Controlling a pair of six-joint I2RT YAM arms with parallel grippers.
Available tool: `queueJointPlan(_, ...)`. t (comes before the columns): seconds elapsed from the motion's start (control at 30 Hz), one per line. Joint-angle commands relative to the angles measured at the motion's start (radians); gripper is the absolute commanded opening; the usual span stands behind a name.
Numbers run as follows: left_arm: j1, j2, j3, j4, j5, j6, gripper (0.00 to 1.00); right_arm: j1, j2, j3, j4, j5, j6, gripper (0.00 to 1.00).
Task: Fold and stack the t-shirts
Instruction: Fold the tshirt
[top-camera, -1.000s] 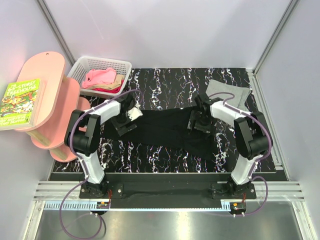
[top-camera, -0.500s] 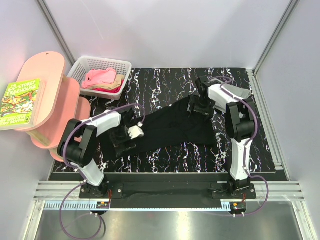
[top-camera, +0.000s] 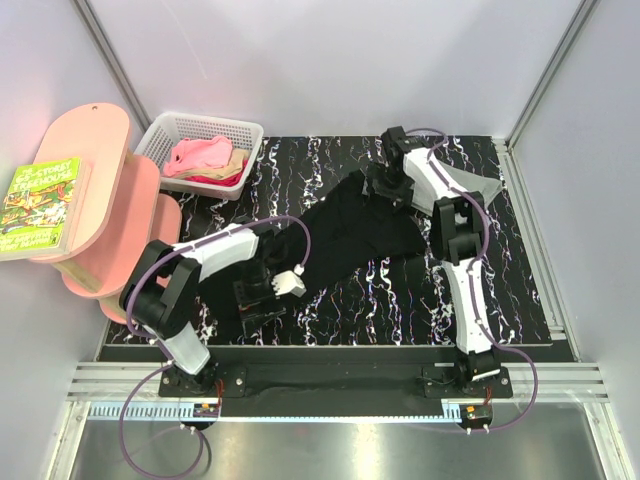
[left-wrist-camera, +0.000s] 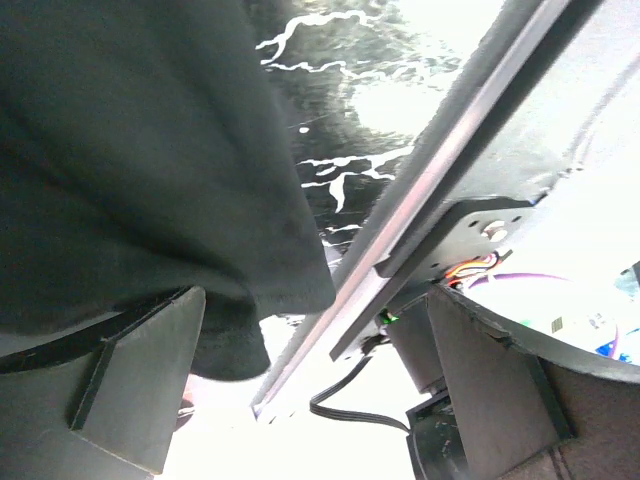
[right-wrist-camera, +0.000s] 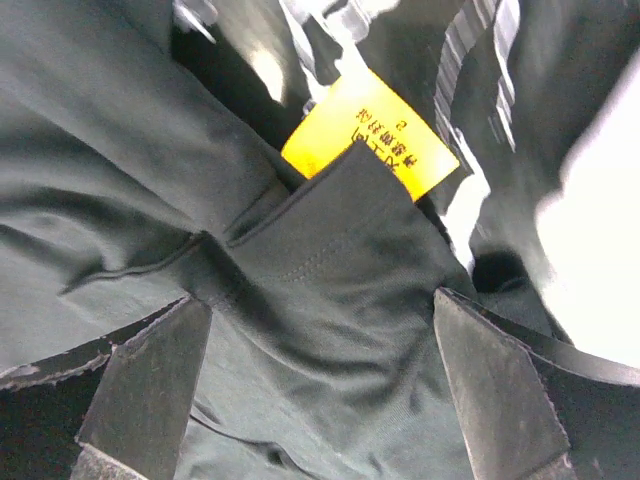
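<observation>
A black t-shirt (top-camera: 350, 235) lies stretched on a diagonal across the marbled table, from near left to far right. My left gripper (top-camera: 258, 300) sits on its near-left end, jaws open. In the left wrist view (left-wrist-camera: 315, 390) the black cloth (left-wrist-camera: 130, 170) lies beneath the left finger (left-wrist-camera: 140, 380), while the right finger stands clear of it. My right gripper (top-camera: 385, 183) is on the shirt's far end, also open. The right wrist view (right-wrist-camera: 320, 390) shows black cloth (right-wrist-camera: 330, 290) with a yellow label (right-wrist-camera: 370, 135) lying between the spread fingers. A light grey t-shirt (top-camera: 475, 185) lies at the far right.
A white basket (top-camera: 175, 125) at the back left holds pink, tan and red shirts (top-camera: 205, 155). A pink shelf unit (top-camera: 95, 190) with a book (top-camera: 42, 205) stands along the left side. The table's metal front rail (left-wrist-camera: 400, 230) is just beside the left gripper.
The black shirt has swung from lying crosswise to a diagonal. The left gripper moved toward the near edge with its end; the right gripper moved toward the back with the other end.
</observation>
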Motion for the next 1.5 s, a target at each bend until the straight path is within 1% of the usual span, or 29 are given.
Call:
queueJointPlan(0.0,-0.002,-0.03,0.016,-0.039,0.038,-0.003,0.99,-0.004,0.098,0.253,-0.06,-0.051,-0.05,1.0)
queueJointPlan(0.03,-0.002,-0.036,0.016,-0.034,0.021,-0.006,0.99,-0.004,0.106,0.297,-0.083,-0.046,-0.044,1.0)
queueJointPlan(0.07,-0.001,-0.046,0.022,-0.028,-0.028,-0.015,0.99,-0.004,0.104,0.363,-0.105,-0.049,-0.042,1.0)
queueJointPlan(0.13,0.03,-0.095,0.044,-0.014,-0.068,-0.014,0.99,-0.004,0.078,0.376,-0.14,-0.043,-0.04,1.0)
queueJointPlan(0.17,0.051,-0.111,0.091,-0.011,-0.092,-0.011,0.99,-0.006,0.025,0.336,-0.14,-0.037,-0.037,1.0)
queueJointPlan(0.2,0.109,-0.129,0.126,-0.009,-0.094,-0.008,0.99,-0.004,-0.003,0.307,-0.139,-0.01,-0.037,1.0)
queueJointPlan(0.23,0.143,-0.134,0.2,-0.009,-0.093,-0.006,0.99,-0.004,-0.061,0.276,-0.139,0.013,-0.034,1.0)
queueJointPlan(0.27,0.174,-0.136,0.235,-0.009,-0.096,-0.009,0.99,-0.004,-0.089,0.218,-0.139,0.035,-0.034,1.0)
queueJointPlan(0.3,0.23,-0.134,0.269,-0.002,-0.097,-0.014,0.99,-0.004,-0.113,0.189,-0.139,0.07,-0.037,1.0)
queueJointPlan(0.33,0.254,-0.132,0.318,0.003,-0.099,-0.016,0.99,-0.004,-0.138,0.163,-0.137,0.104,-0.04,1.0)
queueJointPlan(0.43,0.292,-0.142,0.352,0.026,-0.109,-0.032,0.99,-0.004,-0.224,0.075,-0.139,0.162,-0.048,1.0)
queueJointPlan(0.47,0.292,-0.152,0.349,0.044,-0.117,-0.048,0.99,-0.004,-0.236,0.066,-0.134,0.144,-0.048,1.0)
queueJointPlan(0.53,0.291,-0.152,0.352,0.044,-0.085,-0.068,0.99,0.008,-0.265,0.049,-0.111,0.133,-0.047,1.0)
queueJointPlan(0.6,0.28,-0.149,0.335,0.044,-0.07,-0.075,0.99,0.016,-0.255,0.058,-0.102,0.118,-0.054,1.0)
queueJointPlan(0.63,0.272,-0.149,0.326,0.046,-0.06,-0.078,0.99,0.019,-0.24,0.073,-0.108,0.095,-0.059,1.0)
queueJointPlan(0.77,0.236,-0.152,0.248,0.047,-0.047,-0.068,0.99,0.027,-0.143,0.144,-0.125,0.112,-0.091,1.0)
queueJointPlan(0.87,0.232,-0.172,0.158,0.046,-0.034,-0.045,0.99,0.027,-0.063,0.216,-0.128,0.162,-0.154,1.0)
queueJointPlan(0.9,0.232,-0.178,0.142,0.046,-0.034,-0.039,0.99,0.027,-0.03,0.253,-0.129,0.168,-0.162,1.0)
queueJointPlan(1.0,0.231,-0.189,0.084,0.05,-0.024,-0.036,0.99,0.024,0.012,0.293,-0.107,0.161,-0.182,1.0)
queueJointPlan(1.1,0.228,-0.185,0.047,0.056,0.004,-0.037,0.99,0.025,0.064,0.336,-0.094,0.156,-0.192,0.9)
queueJointPlan(1.17,0.213,-0.18,0.03,0.061,0.01,-0.042,0.99,0.025,0.089,0.348,-0.1,0.144,-0.173,0.87)
queueJointPlan(1.23,0.181,-0.169,0.029,0.06,0.026,-0.051,0.99,0.025,0.084,0.316,-0.105,0.138,-0.156,0.88)
queueJointPlan(1.33,0.13,-0.145,0.025,0.064,0.032,-0.057,0.99,0.025,0.038,0.192,-0.097,0.145,-0.136,0.88)
queueJointPlan(1.37,0.119,-0.134,0.03,0.067,0.03,-0.06,0.99,0.023,0.005,0.108,-0.091,0.149,-0.123,0.88)
queueJointPlan(1.43,0.093,-0.099,0.041,0.069,0.045,-0.063,0.99,0.025,-0.04,0.01,-0.041,0.153,-0.116,0.88)
queueJointPlan(1.47,0.084,-0.087,0.044,0.072,0.05,-0.063,0.99,0.025,-0.081,-0.08,-0.021,0.159,-0.111,0.88)
